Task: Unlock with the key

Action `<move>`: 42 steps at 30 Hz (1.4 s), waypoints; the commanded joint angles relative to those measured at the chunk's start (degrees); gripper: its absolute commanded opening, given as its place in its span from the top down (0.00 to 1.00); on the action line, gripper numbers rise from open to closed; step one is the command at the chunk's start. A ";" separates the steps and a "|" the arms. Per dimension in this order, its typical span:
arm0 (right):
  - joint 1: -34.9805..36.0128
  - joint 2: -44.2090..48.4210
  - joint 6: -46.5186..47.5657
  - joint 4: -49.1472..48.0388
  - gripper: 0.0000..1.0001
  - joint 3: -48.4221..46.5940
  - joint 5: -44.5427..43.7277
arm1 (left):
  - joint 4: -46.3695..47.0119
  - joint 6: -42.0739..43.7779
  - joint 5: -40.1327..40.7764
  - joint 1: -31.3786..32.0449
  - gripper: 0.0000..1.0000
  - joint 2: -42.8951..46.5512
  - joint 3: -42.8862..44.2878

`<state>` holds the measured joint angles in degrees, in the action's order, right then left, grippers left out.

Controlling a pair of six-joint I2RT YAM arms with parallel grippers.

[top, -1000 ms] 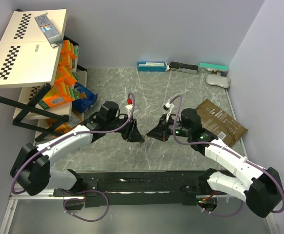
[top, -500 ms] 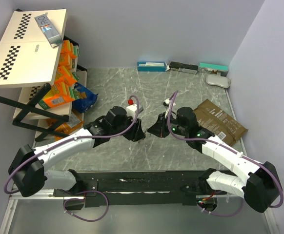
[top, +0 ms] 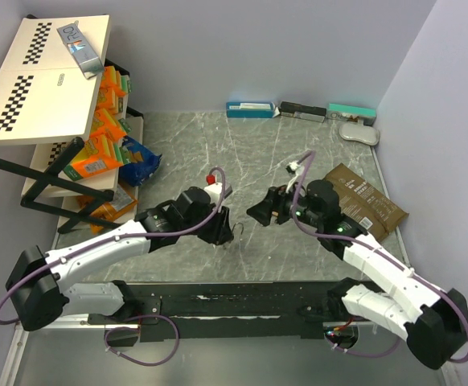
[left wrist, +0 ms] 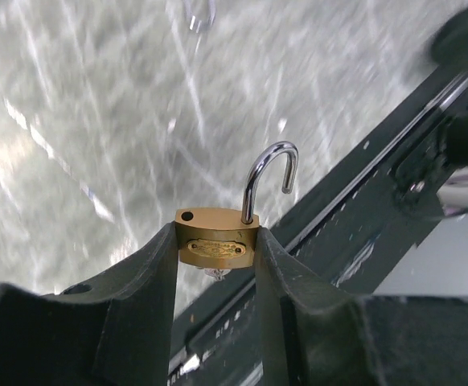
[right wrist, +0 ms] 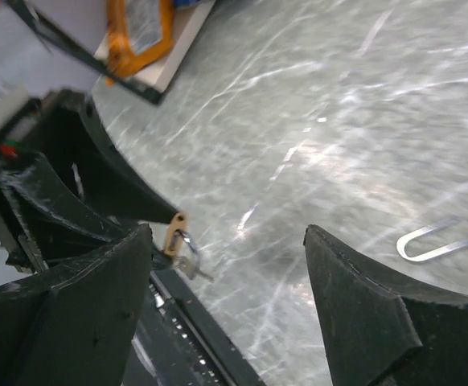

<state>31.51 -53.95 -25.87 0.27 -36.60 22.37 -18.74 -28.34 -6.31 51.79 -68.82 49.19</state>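
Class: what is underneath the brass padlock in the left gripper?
A sliver of silvery metal, probably the key, shows below the padlock; the lock body and left gripper hide the rest.

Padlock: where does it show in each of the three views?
Top external: padlock at centre, in the left gripper.
Left wrist: centre, between the fingers, shackle open.
Right wrist: lower left, small.
Shared landmark: black rail beside it.
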 commanded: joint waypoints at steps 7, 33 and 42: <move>-4.08 6.23 -2.17 1.31 0.16 2.94 -1.10 | -0.33 -1.99 -4.07 -0.11 0.99 -9.29 -2.35; -6.28 15.19 -1.99 6.67 0.15 7.51 -3.30 | 2.05 -0.41 10.61 -5.03 0.99 -41.30 19.88; -6.46 16.69 -2.70 7.11 0.14 8.65 -4.26 | -2.17 1.79 14.30 -5.74 0.91 -46.40 27.09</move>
<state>25.45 -39.22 -27.64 7.79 -28.42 19.35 -16.88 -28.49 4.56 45.93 -112.25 74.11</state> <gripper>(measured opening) 0.857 0.414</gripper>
